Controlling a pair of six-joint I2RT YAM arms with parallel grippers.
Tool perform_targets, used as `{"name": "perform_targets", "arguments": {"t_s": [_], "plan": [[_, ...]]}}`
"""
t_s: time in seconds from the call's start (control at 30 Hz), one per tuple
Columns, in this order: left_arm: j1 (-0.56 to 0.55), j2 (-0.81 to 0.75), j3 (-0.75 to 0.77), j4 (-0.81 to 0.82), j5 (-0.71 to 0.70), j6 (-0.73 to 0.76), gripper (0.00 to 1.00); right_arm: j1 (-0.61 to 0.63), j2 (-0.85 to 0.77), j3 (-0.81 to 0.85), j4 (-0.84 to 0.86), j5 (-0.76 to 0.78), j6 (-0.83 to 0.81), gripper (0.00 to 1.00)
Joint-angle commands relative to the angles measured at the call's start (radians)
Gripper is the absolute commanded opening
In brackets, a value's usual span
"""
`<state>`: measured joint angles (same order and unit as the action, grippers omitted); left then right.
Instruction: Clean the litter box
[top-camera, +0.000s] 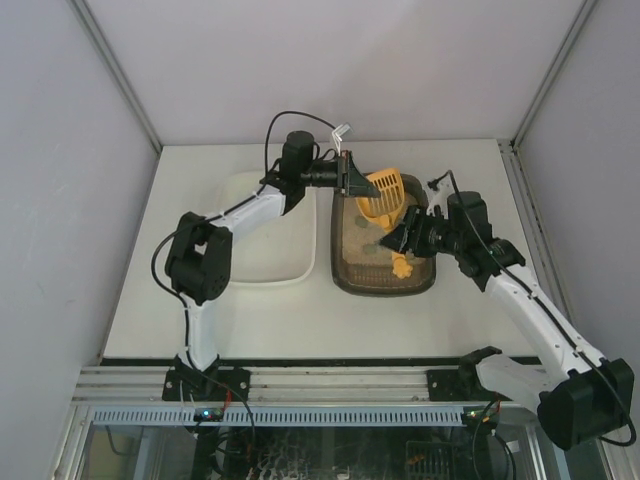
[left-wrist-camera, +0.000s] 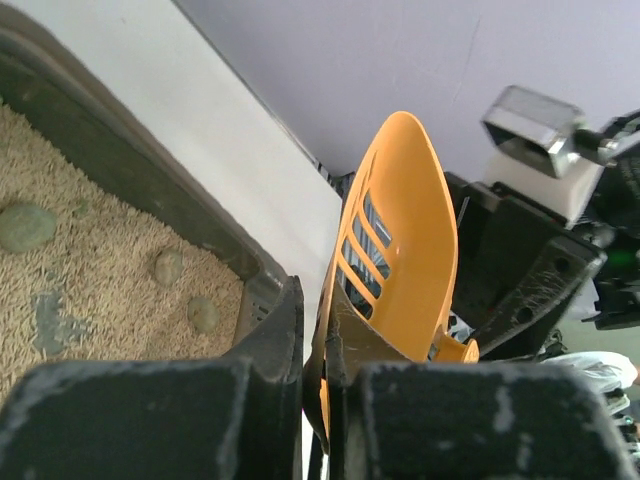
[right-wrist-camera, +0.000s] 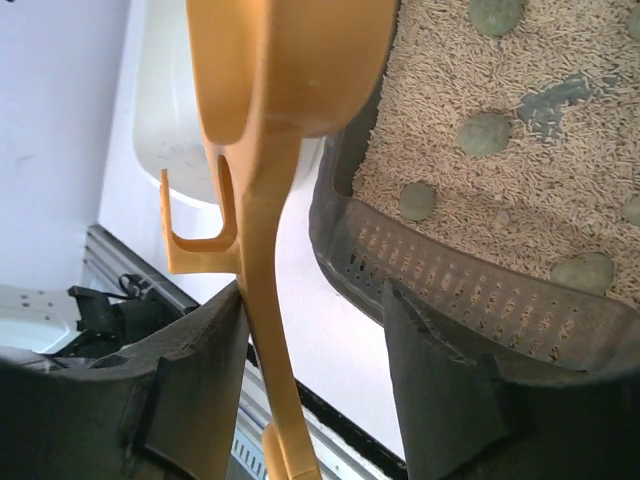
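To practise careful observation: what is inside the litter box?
Beige litter, several grey-green lumps and a grey smear lie inside the litter box. In the top view, the yellow scoop hides its far end.

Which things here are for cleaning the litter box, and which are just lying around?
For the job:
litter box
yellow scoop
grey-green clumps in the litter

Just sitting there:
white tub beside the box, not in use

The white table bears the litter box just beside a white tub.
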<state>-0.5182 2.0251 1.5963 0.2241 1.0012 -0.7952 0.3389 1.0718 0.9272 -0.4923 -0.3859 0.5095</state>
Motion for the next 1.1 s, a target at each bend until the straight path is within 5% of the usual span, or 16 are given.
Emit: {"name": "perform_targets", "arguments": {"t_s": [0.0, 0.37, 0.7, 0.83, 0.9, 0.93, 0.97, 1.0, 1.07], "plan": [[-0.004, -0.112, 0.0, 0.203, 0.007, -0.13, 0.0, -0.074, -0.058, -0.107, 0.215, -0.161, 0.132, 0.51], [0.007, -0.134, -0.036, 0.198, -0.024, -0.112, 0.0, -0.1, -0.082, -0.184, 0.361, -0.273, 0.25, 0.38], [0.014, -0.126, -0.023, 0.175, -0.042, -0.101, 0.0, -0.089, -0.065, -0.194, 0.411, -0.35, 0.286, 0.5], [0.014, -0.13, -0.028, 0.175, -0.033, -0.101, 0.0, -0.081, -0.054, -0.194, 0.414, -0.334, 0.289, 0.26], [0.014, -0.134, -0.038, 0.175, -0.036, -0.102, 0.0, -0.077, -0.051, -0.194, 0.418, -0.314, 0.3, 0.0], [0.014, -0.137, -0.043, 0.174, -0.037, -0.103, 0.0, -0.075, -0.058, -0.194, 0.414, -0.294, 0.303, 0.0], [0.014, -0.141, -0.045, 0.173, -0.033, -0.108, 0.07, -0.069, -0.069, -0.193, 0.403, -0.26, 0.301, 0.0], [0.014, -0.146, -0.046, 0.162, -0.03, -0.111, 0.25, -0.063, -0.089, -0.188, 0.38, -0.213, 0.295, 0.0], [0.017, -0.169, -0.044, 0.107, -0.031, -0.101, 0.79, -0.054, -0.126, -0.162, 0.261, -0.127, 0.271, 0.0]]}}
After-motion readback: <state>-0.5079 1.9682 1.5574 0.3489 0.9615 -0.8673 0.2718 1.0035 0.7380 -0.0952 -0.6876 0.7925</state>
